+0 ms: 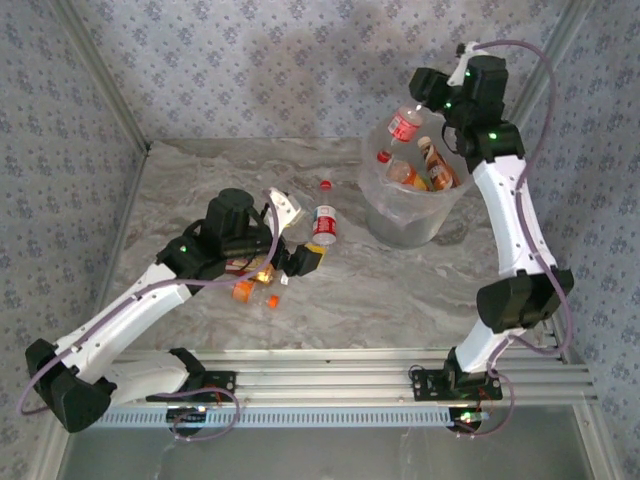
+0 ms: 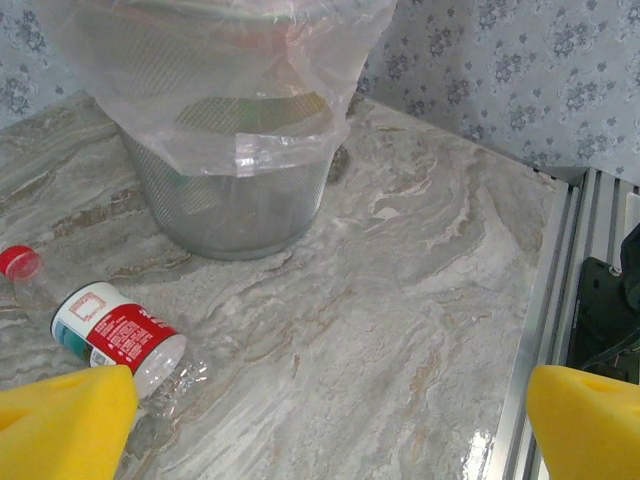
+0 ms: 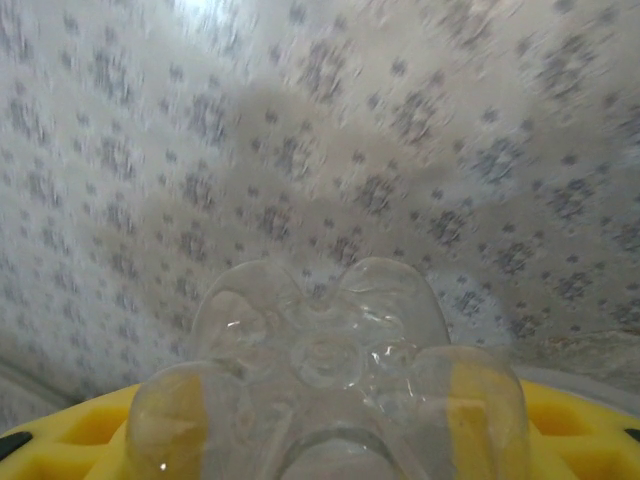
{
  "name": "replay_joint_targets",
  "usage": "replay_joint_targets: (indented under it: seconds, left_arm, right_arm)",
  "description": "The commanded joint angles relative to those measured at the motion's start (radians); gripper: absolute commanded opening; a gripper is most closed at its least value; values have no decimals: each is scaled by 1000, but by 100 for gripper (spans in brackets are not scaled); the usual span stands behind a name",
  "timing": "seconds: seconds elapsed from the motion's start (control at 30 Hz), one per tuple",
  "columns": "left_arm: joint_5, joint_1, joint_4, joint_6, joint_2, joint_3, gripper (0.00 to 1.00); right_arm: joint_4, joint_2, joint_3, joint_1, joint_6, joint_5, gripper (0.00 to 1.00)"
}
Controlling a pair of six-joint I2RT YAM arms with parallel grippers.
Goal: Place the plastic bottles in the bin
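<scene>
The left pincer (image 2: 325, 415) is gaping wide well above the table (image 2: 400, 300), gripping nothing. A red-capped bottle (image 2: 110, 330) is lying below one of its yellow fingers (image 2: 60, 425), and the bin (image 2: 230, 205) is standing ahead of it. The right pincer (image 1: 415, 108) is clamping a clear bottle (image 3: 325, 380) by its base between yellow pads (image 3: 575, 425). It is hanging directly above the bin, with more bottles (image 1: 410, 175) lying below it.

Roughly six bottles (image 1: 323, 223) — one bin (image 1: 400, 225)
</scene>
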Motion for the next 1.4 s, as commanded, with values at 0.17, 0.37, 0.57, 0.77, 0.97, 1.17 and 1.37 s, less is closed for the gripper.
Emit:
replay_joint_targets:
  seconds: [0.17,0.37,0.57,0.77,0.97,1.17,1.37]
  left_arm:
    - [4,4,-26,20,9,40,100]
    - [0,4,-34,25,13,43,100]
    - [-3,4,-37,25,21,42,100]
    - [-4,3,-38,24,27,44,100]
    - [-3,4,-42,23,35,48,100]
    - [-12,3,-46,22,35,48,100]
    - [-31,4,-59,17,48,57,100]
  right_arm:
    - [-196,101,67,46,-168,-128,55]
    - [-304,107,27,79,-222,-123,55]
    - [-251,49,-139,103,-228,-106,55]
    - [-216,6,-246,140,-255,-20,57]
    - [-160,-31,-304,175,-266,28,59]
    - [-138,-99,-360,228,-324,167,60]
    - [-153,-173,-418,229,-320,117,65]
